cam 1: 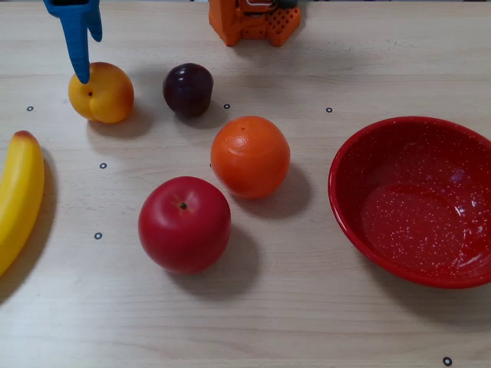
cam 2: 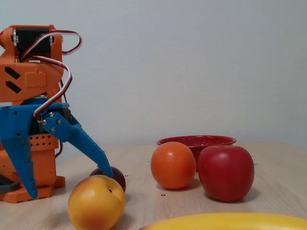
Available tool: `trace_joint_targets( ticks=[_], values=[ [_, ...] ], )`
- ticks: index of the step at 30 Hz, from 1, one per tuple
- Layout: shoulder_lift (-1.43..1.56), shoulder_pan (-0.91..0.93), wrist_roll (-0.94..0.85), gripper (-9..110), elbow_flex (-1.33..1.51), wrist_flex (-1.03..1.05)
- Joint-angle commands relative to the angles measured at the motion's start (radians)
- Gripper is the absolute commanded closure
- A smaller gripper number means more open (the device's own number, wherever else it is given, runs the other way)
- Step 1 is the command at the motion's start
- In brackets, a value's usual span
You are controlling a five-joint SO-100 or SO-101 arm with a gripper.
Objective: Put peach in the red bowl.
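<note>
The peach sits on the table at the upper left of a fixed view, and low at the front in the other fixed view. My blue gripper is open and empty, hanging just over the peach with its jaws spread wide. One finger points down, and its tip overlaps the peach's upper left edge. The other finger stands toward the arm's base. The red bowl rests at the right, and its rim shows behind the other fruit.
A dark plum lies right of the peach, an orange and a red apple in the middle, and a banana at the left edge. The orange arm base stands at the top.
</note>
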Motion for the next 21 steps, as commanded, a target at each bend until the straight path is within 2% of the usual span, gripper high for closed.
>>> trace_joint_targets(
  ticks=[1,21],
  values=[
    [0.025,-0.031,0.032,56,-0.029,-0.025],
    [-0.014,-0.100,0.100,56,-0.009,-0.081]
  ],
)
